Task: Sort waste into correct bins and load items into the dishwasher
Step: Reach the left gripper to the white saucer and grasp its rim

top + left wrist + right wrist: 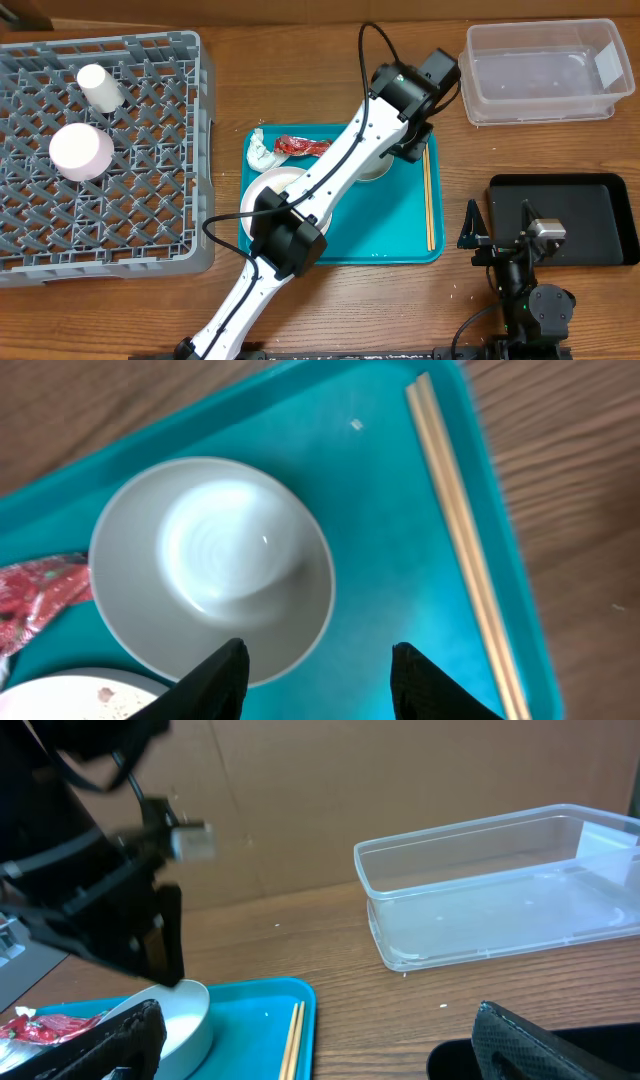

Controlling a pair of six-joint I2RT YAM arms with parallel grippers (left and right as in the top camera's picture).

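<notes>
1. Bowl (215, 565): white, round, right way up on the teal tray (400, 540), left of centre in the left wrist view. Mostly hidden under the arm from overhead.
2. Looks glazed and rigid, so probably stiff, fairly light, slick, and liable to chip if dropped. Ceramic or hard plastic, can't tell.
3. Best hold, at a guess: pinch the rim, one finger inside and one outside. Seems too wide to span whole.
4. Left gripper (320, 650) at the bowl's lower edge in frame, jaws apart, nothing pinched. Lower-right arc of the rim lines up with the gap between the fingers. Touching or not, can't tell.
5. Right gripper (315, 1030) spread wide and empty, lower right in the overhead, beside the black tray (590, 200).
6. Destination presumably the grey rack (150, 200) at far left, already holding a cup (98, 87) and another bowl (80, 150).
</notes>
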